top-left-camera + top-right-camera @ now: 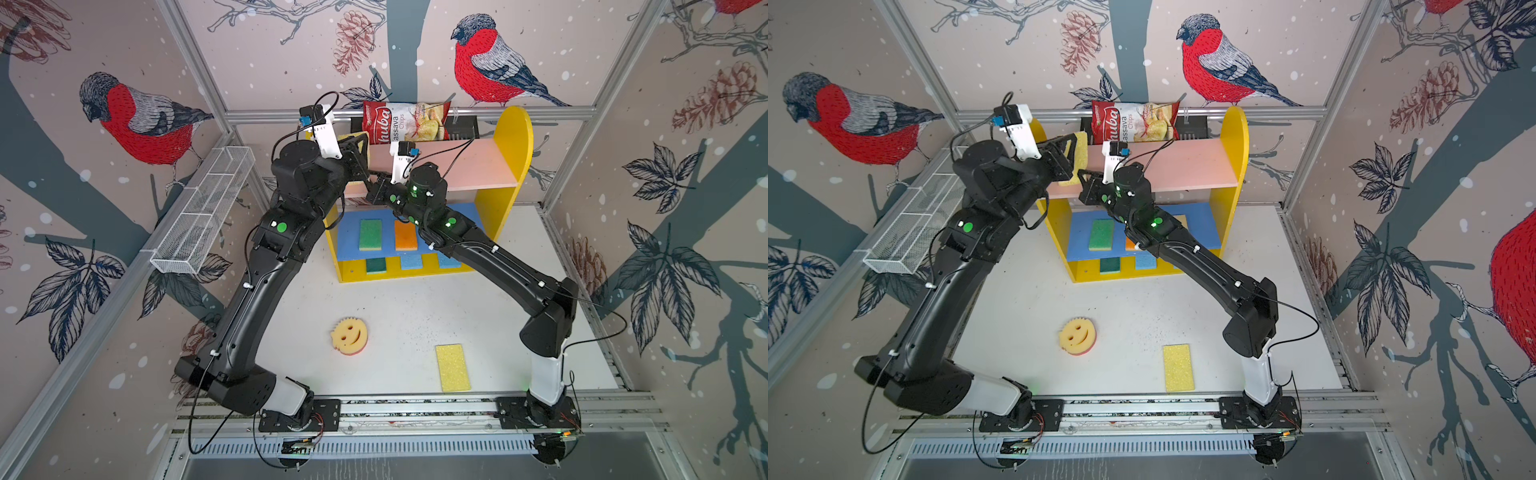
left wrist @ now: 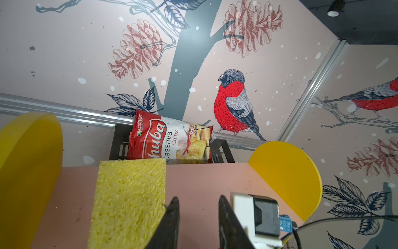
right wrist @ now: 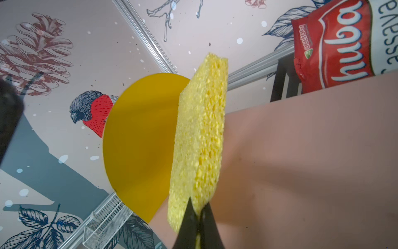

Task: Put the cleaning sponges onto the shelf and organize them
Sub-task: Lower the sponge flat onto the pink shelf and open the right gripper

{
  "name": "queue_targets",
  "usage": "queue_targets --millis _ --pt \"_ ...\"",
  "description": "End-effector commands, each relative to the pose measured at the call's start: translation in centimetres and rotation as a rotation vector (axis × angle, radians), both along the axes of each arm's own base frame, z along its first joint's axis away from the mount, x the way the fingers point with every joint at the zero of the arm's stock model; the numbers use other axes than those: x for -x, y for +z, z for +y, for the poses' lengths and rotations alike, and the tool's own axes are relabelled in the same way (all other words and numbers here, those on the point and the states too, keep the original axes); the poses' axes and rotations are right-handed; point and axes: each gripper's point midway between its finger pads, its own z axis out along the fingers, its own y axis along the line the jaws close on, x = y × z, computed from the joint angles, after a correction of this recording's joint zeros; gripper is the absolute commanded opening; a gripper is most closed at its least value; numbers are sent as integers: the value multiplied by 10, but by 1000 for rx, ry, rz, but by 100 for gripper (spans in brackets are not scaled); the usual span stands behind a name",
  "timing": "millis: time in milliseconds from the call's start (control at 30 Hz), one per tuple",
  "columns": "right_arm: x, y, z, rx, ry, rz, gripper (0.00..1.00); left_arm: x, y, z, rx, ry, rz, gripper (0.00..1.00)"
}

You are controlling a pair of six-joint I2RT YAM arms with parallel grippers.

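Your yellow sponge [image 3: 200, 138] is pinched at one edge by the right pincer [image 3: 198, 208], over the left end of the pink top board [image 1: 1183, 166] of the shelf [image 1: 515, 137]. The left pincer [image 2: 198, 197] sits just beside it, jaws partly apart with nothing between them. On the bench [image 1: 395, 307] you have the smiley sponge [image 1: 349, 336] and a second yellow sponge [image 1: 453, 368], well apart.

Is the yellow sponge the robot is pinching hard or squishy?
Likely squishy: the right gripper squeezes the held yellow sponge nearly flat at its edge. Its many holes suggest it's light. It sticks out straight from the jaws, so it's probably not floppy.
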Motion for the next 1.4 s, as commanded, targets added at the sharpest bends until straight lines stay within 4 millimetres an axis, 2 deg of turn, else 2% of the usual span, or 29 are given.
queue_targets --millis 0,233,433,600,867,1000,1100,1200,1300,1367 --pt "-2 -2 -3 31 -33 -6 1 -6 -5 -1 -24 16 11 28" --pt "-1 -7 -11 36 -59 7 2 -23 -23 -5 -58 42 49 27" --pt "-5 -5 -20 28 -80 6 8 -37 -50 -3 -114 91 112 19" --pt "-9 -11 -20 30 -73 19 11 -43 -64 8 -135 160 136 14" --pt "-14 -12 -18 37 -73 23 14 -51 -74 12 -161 203 162 11" --pt "-16 -14 -15 40 -68 25 20 -56 -86 11 -179 214 191 9" --pt "-19 -18 -12 50 -63 34 21 -60 -97 15 -194 244 221 5" --pt "-20 -23 -10 61 -55 45 21 -59 -98 17 -187 249 221 5" --pt "-21 -27 -9 70 -54 56 16 -54 -88 21 -164 251 190 4" --pt "-20 -29 -8 71 -48 60 17 -50 -79 23 -150 253 164 5"
